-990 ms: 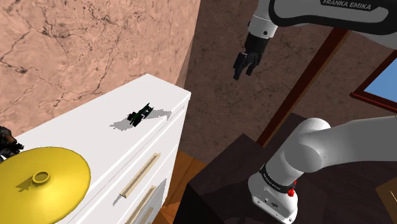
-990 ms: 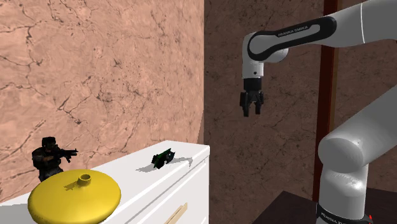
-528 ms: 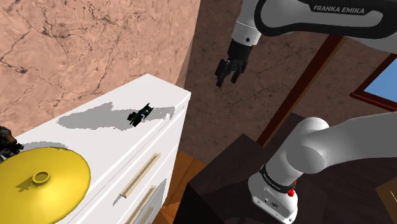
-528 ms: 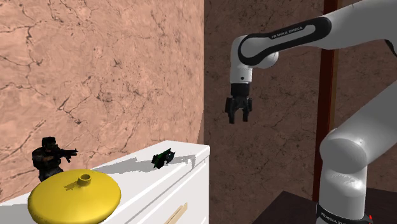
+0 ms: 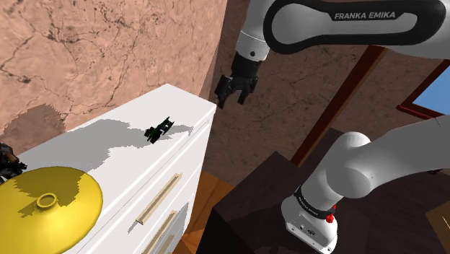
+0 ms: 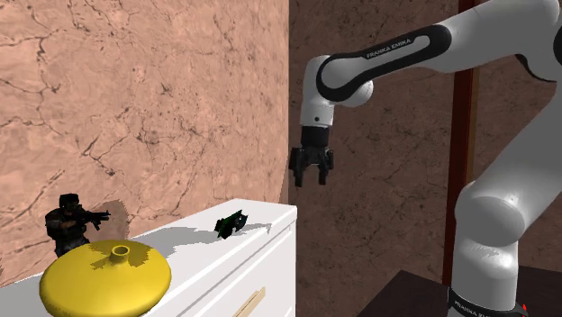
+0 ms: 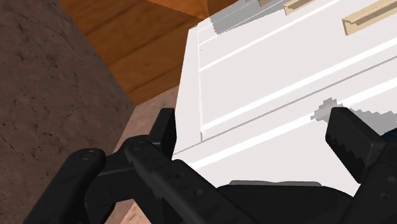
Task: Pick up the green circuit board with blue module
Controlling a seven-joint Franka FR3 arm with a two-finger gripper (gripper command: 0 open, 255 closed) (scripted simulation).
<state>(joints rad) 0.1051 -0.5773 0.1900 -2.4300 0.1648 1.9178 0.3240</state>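
While the dark green circuit board [image 5: 159,130] lies untouched left of centre on the white dresser [image 5: 184,108], you see the gripper [image 5: 228,98] above centre, fingers [image 7: 350,137] spread, nothing grasped.

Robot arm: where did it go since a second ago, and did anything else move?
The end effector swung lower and toward the shoulder view's left, closer to the white dresser, open and empty. The green circuit board, yellow lid and dark figurine stayed put.

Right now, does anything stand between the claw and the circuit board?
Nothing visible does. The open claw hangs past the corner of the dresser, with only air down to the circuit board; the yellow dish sits aside.
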